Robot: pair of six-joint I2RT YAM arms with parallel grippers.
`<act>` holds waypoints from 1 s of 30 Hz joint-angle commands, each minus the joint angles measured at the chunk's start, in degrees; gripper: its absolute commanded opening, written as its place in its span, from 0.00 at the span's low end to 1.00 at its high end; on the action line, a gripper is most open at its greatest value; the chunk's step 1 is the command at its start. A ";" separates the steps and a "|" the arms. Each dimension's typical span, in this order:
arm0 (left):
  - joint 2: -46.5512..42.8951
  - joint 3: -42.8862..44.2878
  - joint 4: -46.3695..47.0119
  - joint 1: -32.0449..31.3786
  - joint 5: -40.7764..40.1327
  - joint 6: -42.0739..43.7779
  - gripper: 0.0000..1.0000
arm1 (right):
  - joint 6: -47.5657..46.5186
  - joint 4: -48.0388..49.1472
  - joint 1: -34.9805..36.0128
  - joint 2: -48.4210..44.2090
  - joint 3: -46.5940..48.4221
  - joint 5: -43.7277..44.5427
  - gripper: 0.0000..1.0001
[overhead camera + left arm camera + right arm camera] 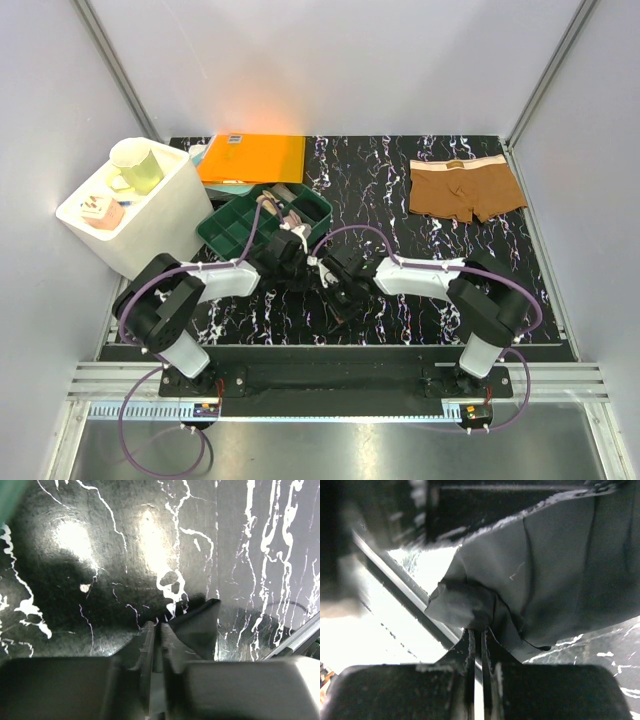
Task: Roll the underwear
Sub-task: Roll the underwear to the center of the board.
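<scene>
The black underwear hangs bunched between my two grippers near the front middle of the mat, and is hard to make out in the top view. My right gripper is shut on a gathered wad of it; this gripper also shows in the top view. My left gripper is shut, with a raised corner of the black fabric at its right fingertip; it also shows in the top view. The brown underwear, with a pale waistband, lies flat at the back right, away from both grippers.
A white bin holding a green cup stands at the back left. A green divided tray and an orange folder lie behind the left gripper. The black marbled mat ends at a metal rail in front.
</scene>
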 commanded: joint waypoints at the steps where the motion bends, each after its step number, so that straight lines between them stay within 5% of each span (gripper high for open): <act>1: -7.52 4.30 6.55 -1.29 0.38 2.52 0.29 | -0.55 1.97 3.28 0.91 0.85 -0.22 0.00; 4: -11.12 4.39 3.83 -1.21 0.47 2.51 0.43 | -0.38 1.89 3.02 0.29 0.59 -0.48 0.00; 8: -16.13 2.64 0.66 -1.29 -0.49 2.87 0.46 | -0.20 1.89 2.67 0.64 0.50 -0.57 0.00; 17: -30.54 -7.90 -3.66 -2.08 -2.34 1.55 0.47 | -0.47 1.97 2.50 2.14 0.94 -0.83 0.00; 30: -34.24 -14.23 -1.03 -8.14 -5.15 4.01 0.45 | -0.64 2.33 2.41 3.28 0.59 -0.74 0.00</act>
